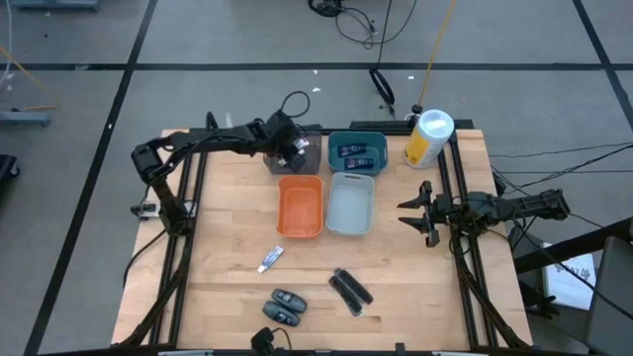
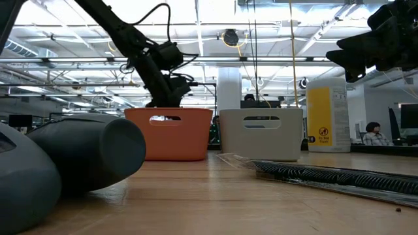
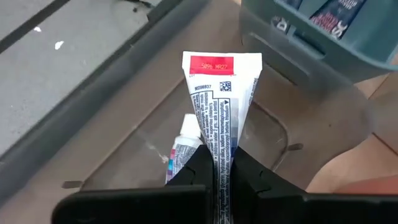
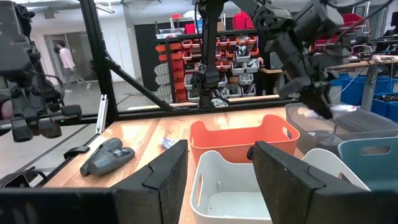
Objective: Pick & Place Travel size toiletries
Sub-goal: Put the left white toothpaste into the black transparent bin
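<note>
My left gripper [image 1: 292, 150] reaches down into the grey bin [image 1: 309, 158] at the table's far side and is shut on a white tube [image 3: 219, 106]. A second white-capped tube [image 3: 182, 146] lies on that bin's floor. Two dark blue tubes [image 1: 356, 151] lie in the teal bin [image 1: 334, 140]. On the near table lie another white tube [image 1: 271, 259], two dark grey ovals [image 1: 285, 307] and two black bars [image 1: 350, 291]. My right gripper [image 1: 420, 213] hovers open at the table's right side, beside the white bin [image 1: 350, 203]. My left gripper pinches the white tube between its two fingers [image 3: 200, 167], gripping the printed body [image 3: 219, 146]. The fingers lie along the tube, and its flat red-banded crimp end [image 3: 222, 64] sticks out ahead of them. They come from above, slanting down into the grey bin; the tube's cap end is hidden by the gripper.
The orange bin [image 1: 301, 206] and the white bin sit side by side at mid-table, in front of the grey and teal bins. A yellow-and-white canister [image 1: 428, 138] stands at the far right corner. Bare wood lies left of the bins and along the right near side.
</note>
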